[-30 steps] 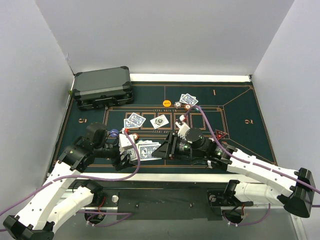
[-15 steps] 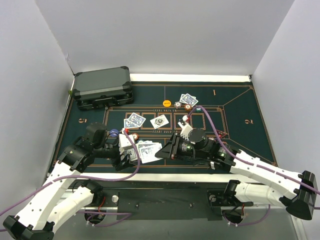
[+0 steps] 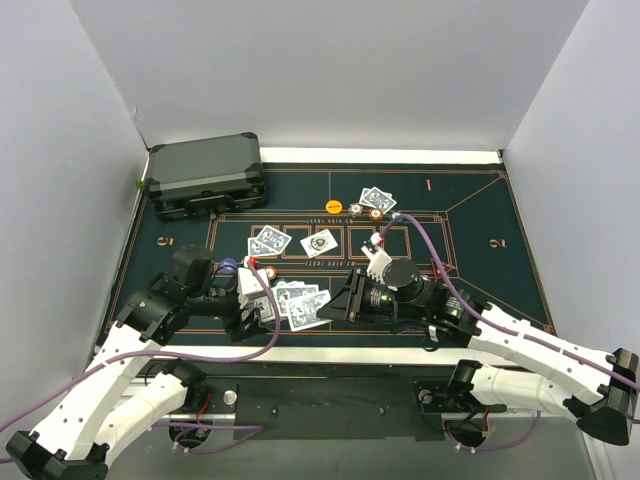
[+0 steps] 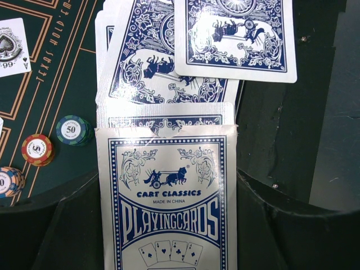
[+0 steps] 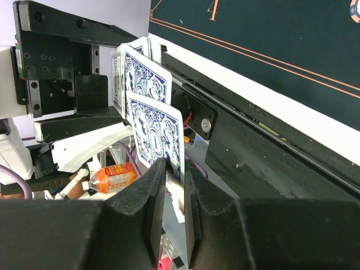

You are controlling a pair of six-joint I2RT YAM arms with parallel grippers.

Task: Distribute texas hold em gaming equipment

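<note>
My left gripper is shut on a blue-and-white playing card box. Blue-backed cards fan out of the box's open end. My right gripper is shut on the edge of one blue-backed card, held just right of the fan. Three small groups of cards lie on the green mat. Teal, red and orange chips sit beside the box. More chips lie near the far cards.
A dark grey hard case stands shut at the mat's far left corner. White walls enclose the table on three sides. The green mat has a white strip along its near edge. The right arm's purple cable arcs over the mat's middle.
My right gripper has shut on a card and drawn it rightward out of the fan. The left gripper and box have stayed put.
</note>
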